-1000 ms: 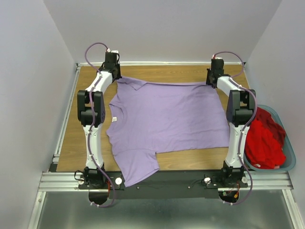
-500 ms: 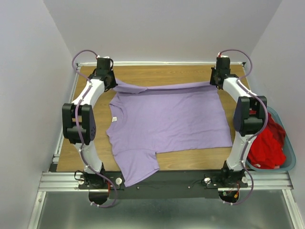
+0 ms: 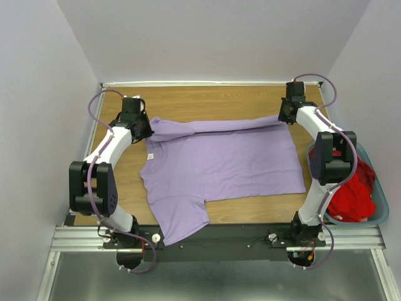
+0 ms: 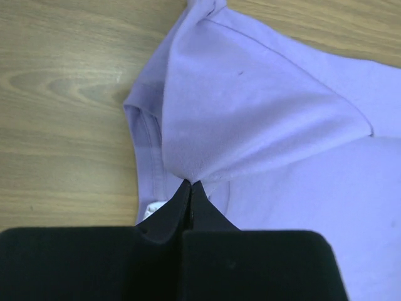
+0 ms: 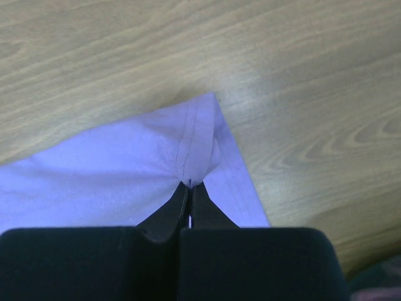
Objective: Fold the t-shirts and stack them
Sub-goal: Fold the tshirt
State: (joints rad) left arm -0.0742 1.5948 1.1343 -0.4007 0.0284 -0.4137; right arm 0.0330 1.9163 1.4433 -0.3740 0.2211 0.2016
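The lavender t-shirt (image 3: pixel 219 164) lies spread on the wooden table (image 3: pixel 213 100), far edge raised. Light and limp, it likely sags between holds, so seams and corners suit best: the left gripper (image 4: pixel 190 183) is pinched tight on the far sleeve, the right gripper (image 5: pixel 190 183) on the far hem corner. The red t-shirt (image 3: pixel 348 191) sits in the basket (image 3: pixel 383 216)

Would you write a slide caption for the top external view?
Left gripper and right gripper pinch the far edge of the lavender t-shirt; red t-shirt sits in the basket.

Left tool (image 3: pixel 149 129) and right tool (image 3: pixel 284 117) pinch lavender t-shirt (image 3: pixel 219 160) at far corners
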